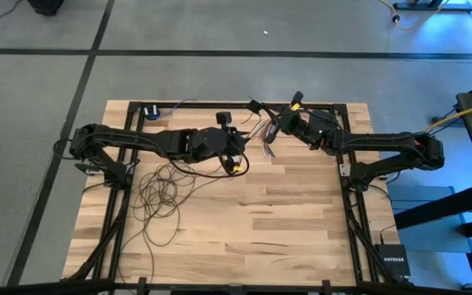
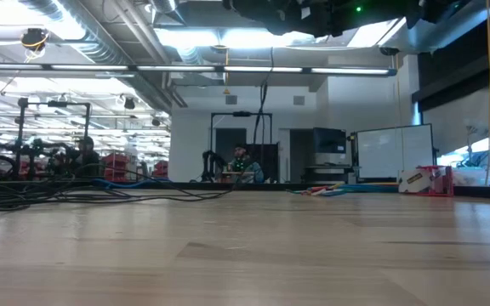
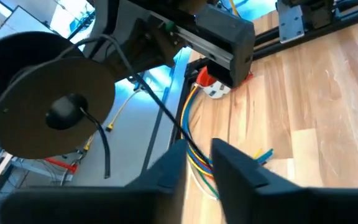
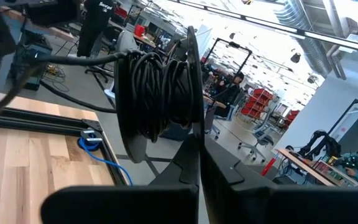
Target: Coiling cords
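We hold the black flat-sided spool (image 4: pixel 157 93) in the right gripper (image 4: pixel 194 155), its fingers pinched shut on the rim, wound wire showing between the flanges. Our left gripper (image 3: pixel 197 158) sits just beside it near the table's far edge, fingers narrowed around the thin dark brown-black cord (image 3: pixel 166 115) that runs in a slack curve from the spool's winding. The cord's slack loops (image 1: pixel 164 190) lie on the wooden table (image 1: pixel 285 221) below the left arm, toward the near edge, so we judge the left gripper must feed it.
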{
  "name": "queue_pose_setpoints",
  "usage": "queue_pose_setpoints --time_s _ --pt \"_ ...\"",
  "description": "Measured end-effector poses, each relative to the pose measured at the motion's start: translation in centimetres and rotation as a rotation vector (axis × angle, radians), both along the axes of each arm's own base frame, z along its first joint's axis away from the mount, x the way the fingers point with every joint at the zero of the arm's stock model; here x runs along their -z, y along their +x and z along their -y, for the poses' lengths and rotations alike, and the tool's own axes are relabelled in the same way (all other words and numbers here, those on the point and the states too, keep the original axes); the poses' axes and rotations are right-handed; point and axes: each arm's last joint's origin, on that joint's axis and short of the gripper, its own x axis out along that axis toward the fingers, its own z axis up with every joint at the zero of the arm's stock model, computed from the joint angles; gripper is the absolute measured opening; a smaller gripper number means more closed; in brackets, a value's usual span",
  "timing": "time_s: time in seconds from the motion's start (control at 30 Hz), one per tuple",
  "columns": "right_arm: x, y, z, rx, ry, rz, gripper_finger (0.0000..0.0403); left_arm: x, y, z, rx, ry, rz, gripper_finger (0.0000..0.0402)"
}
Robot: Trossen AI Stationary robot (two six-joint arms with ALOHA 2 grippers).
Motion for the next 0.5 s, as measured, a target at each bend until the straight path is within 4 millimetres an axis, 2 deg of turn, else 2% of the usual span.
queue_pose_setpoints --time_s 0.07,0.13,0.5 --pt "0.0 0.0 0.0 0.0 0.0 0.0 0.0003 0.0 0.0 0.0 0.0 0.001 0.002 0.0021" --pt "0.0 0.0 0.0 0.0 0.0 0.001 0.0003 0.0 0.0 -0.1 0.011 -0.01 0.009 0.0007" --pt "0.0 0.0 0.0 0.0 -0.001 0.003 0.0003 0.4 0.1 -1.8 -0.005 -0.091 0.063 0.0011"
